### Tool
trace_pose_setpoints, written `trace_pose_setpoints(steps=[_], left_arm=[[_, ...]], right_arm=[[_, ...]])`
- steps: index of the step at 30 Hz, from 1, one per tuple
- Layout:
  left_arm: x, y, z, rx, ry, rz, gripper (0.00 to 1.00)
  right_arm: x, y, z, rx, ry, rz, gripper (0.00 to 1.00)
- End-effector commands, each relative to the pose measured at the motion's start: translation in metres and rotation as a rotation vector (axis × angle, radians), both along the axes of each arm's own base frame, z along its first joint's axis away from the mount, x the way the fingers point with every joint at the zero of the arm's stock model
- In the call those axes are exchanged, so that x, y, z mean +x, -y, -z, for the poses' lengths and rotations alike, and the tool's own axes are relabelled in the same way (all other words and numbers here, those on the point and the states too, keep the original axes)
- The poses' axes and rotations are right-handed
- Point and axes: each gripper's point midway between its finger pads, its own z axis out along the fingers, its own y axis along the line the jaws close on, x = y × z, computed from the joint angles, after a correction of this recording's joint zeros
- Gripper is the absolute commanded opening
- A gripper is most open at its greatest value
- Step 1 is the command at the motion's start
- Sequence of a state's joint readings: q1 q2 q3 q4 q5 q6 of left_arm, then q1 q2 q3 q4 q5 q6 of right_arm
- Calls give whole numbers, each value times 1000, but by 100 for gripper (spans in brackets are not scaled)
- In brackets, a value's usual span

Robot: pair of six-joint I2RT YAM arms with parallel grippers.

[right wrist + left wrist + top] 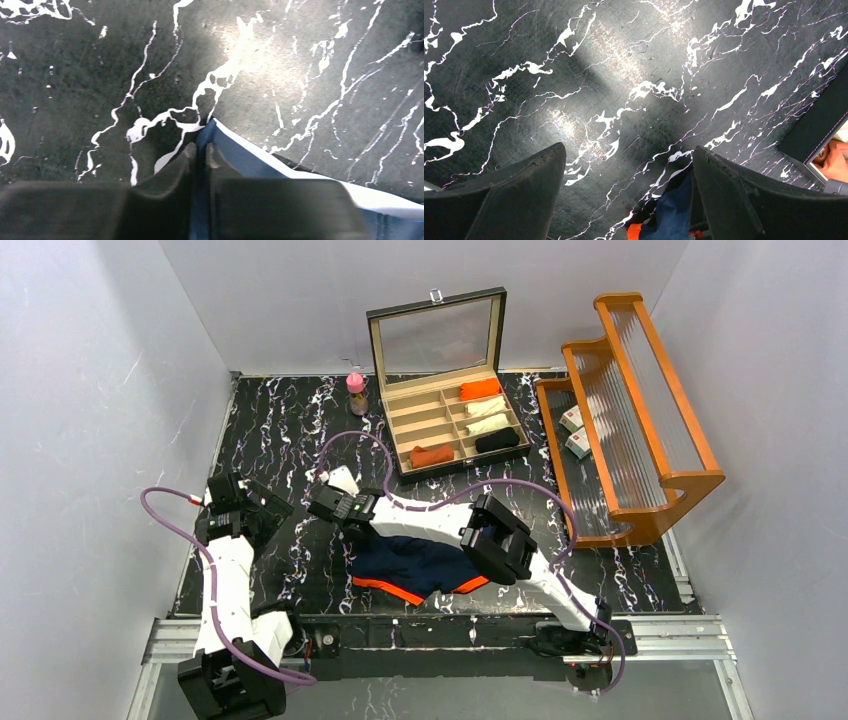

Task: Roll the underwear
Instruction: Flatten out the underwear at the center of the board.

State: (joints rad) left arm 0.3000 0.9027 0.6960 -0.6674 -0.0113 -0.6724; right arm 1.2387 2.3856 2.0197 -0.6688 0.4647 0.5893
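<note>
The navy blue underwear with bright orange trim lies spread on the black marble table, near the front edge and partly under my right arm. My right gripper reaches left over it and is shut on the garment's upper left corner. In the right wrist view my right gripper pinches navy cloth with a white edge. My left gripper is open and empty to the left of the garment. In the left wrist view my left gripper is over bare table, with the navy cloth at the bottom. A rust-orange roll lies in the box.
An open compartment box at the back centre holds orange, cream and black rolls. A pink-capped bottle stands to its left. A wooden rack with small cartons fills the right side. Grey walls enclose the table.
</note>
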Motion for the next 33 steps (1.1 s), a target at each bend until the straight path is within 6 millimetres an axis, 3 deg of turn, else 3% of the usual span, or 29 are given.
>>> trace_pose_setpoints(steps=[1,3,6,10,13,17,22,24,26,29,33], left_arm=[[-5,-1,-5,10,0,1,95],[-5,-1,-5,10,1,-1,95],[-6,-2,-6,18,2,-7,95],[-8,-11,-11,62,25,-43,95],[-8,-12,-11,63,28,-57,95],[-10,-16,-13,78,22,-81,95],[-14,-24,-18,121,7,-99,96],[-16,-27,-19,140,-3,-100,96],[-17,-27,-21,146,-8,-93,96],[-14,-22,-22,130,0,-59,96],[-4,-6,-23,68,43,41,95]], right_arm=[[6,22,24,-117,9,9,7],[11,18,8,-102,24,0,1],[13,-3,-41,11,43,-59,1],[-5,-39,-154,316,40,-205,1],[-29,-49,-235,530,26,-320,1],[-43,-32,-312,681,59,-370,1],[-45,23,-369,804,81,-375,1],[-38,57,-374,841,70,-323,1],[-23,97,-363,858,36,-222,1],[15,174,-272,717,-15,1,1],[3,233,-150,526,-165,157,1]])
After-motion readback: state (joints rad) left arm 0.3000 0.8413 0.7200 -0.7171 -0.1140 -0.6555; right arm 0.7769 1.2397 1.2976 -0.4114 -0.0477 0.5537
